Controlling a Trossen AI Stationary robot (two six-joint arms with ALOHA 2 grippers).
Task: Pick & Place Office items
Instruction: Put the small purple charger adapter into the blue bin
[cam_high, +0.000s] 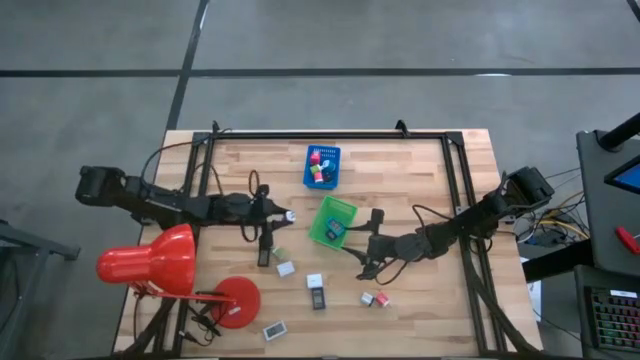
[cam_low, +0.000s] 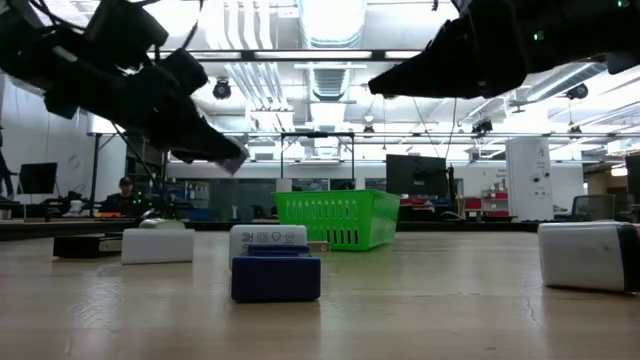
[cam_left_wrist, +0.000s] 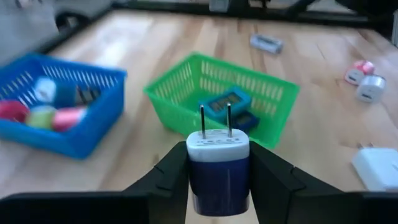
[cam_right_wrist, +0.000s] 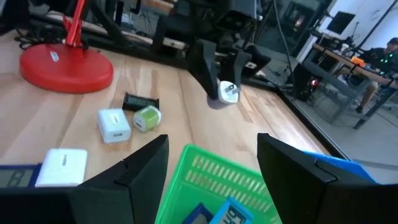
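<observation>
High view: the green tray (cam_high: 333, 221) is taken as landmark, standing near the table's middle. Just left of it, the left gripper (cam_high: 283, 214) is seen raised off the table, clamped on a small blue-and-white plug adapter (cam_left_wrist: 218, 167), prongs pointing toward the tray. Just right of the tray, the right gripper (cam_right_wrist: 208, 163) is held over its near rim with fingers spread apart and nothing between them.

Progress is judged as partial. A flat teal piece and a dark navy one are already lying inside the green tray, and several coloured pieces (cam_high: 319, 166) are gathered in the blue tray (cam_high: 322, 166), which stands just behind the green one. Still left on the table, in front of the green tray, are a white block (cam_high: 286, 268), a white cube (cam_high: 314, 281), a dark piece (cam_high: 318, 298), a white-and-pink pair (cam_high: 375, 298) and, farther toward the front edge, a flat white piece (cam_high: 273, 330). A red lamp (cam_high: 160, 261) is standing well to the tray's left and is not part of the sorting.

The held adapter is judged the next to be dropped, after which at least these loose pieces remain to be placed
</observation>
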